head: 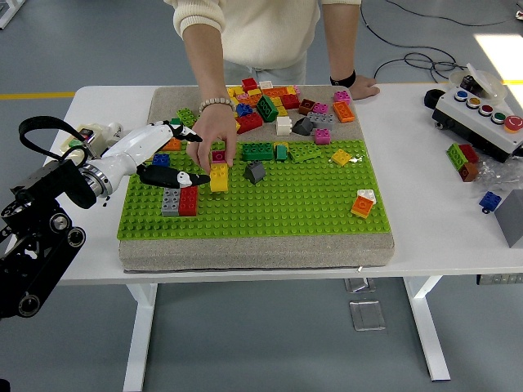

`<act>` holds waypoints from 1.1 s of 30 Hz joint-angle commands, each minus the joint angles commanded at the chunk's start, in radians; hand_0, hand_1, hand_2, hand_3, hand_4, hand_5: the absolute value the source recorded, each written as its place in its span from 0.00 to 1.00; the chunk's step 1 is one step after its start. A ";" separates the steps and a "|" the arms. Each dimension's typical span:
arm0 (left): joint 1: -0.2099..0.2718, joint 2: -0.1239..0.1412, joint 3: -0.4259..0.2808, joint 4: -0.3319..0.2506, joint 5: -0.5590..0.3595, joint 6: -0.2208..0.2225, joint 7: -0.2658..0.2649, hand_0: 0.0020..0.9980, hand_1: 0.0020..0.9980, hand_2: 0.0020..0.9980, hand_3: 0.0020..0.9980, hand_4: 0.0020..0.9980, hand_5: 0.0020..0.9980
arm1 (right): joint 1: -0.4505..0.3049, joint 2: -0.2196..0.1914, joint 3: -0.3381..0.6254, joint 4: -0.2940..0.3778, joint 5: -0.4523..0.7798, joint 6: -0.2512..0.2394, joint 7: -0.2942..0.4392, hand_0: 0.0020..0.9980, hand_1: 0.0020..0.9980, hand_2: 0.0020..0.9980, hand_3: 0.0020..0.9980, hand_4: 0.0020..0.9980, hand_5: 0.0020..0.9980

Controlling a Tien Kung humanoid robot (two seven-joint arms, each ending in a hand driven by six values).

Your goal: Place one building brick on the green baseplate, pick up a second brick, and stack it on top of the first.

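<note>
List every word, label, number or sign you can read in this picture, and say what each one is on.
None can be read.
Button box at the table's right: its coloured buttons show no legible marking.
Bricks and green baseplate: no print visible.
Robot's left hand: no label visible.

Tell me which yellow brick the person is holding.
The yellow brick on the green baseplate, under the person's hand, just right of the robot hand. The other yellow bricks lie untouched.
</note>
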 joint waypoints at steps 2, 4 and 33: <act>-0.002 0.000 -0.003 -0.004 0.001 -0.001 0.000 0.99 0.81 0.79 0.79 1.00 0.54 | -0.001 -0.001 0.002 0.000 0.000 0.000 0.000 0.76 0.69 0.73 0.75 1.00 0.50; -0.003 0.002 -0.004 -0.009 0.003 -0.004 -0.001 0.98 0.81 0.79 0.80 1.00 0.52 | -0.001 -0.001 0.004 0.000 0.000 0.000 0.000 0.76 0.69 0.73 0.75 1.00 0.50; -0.009 0.006 0.041 -0.009 0.079 -0.043 -0.022 0.97 0.80 0.78 0.80 1.00 0.37 | 0.001 -0.001 0.000 0.000 0.003 0.001 0.001 0.76 0.69 0.73 0.75 1.00 0.50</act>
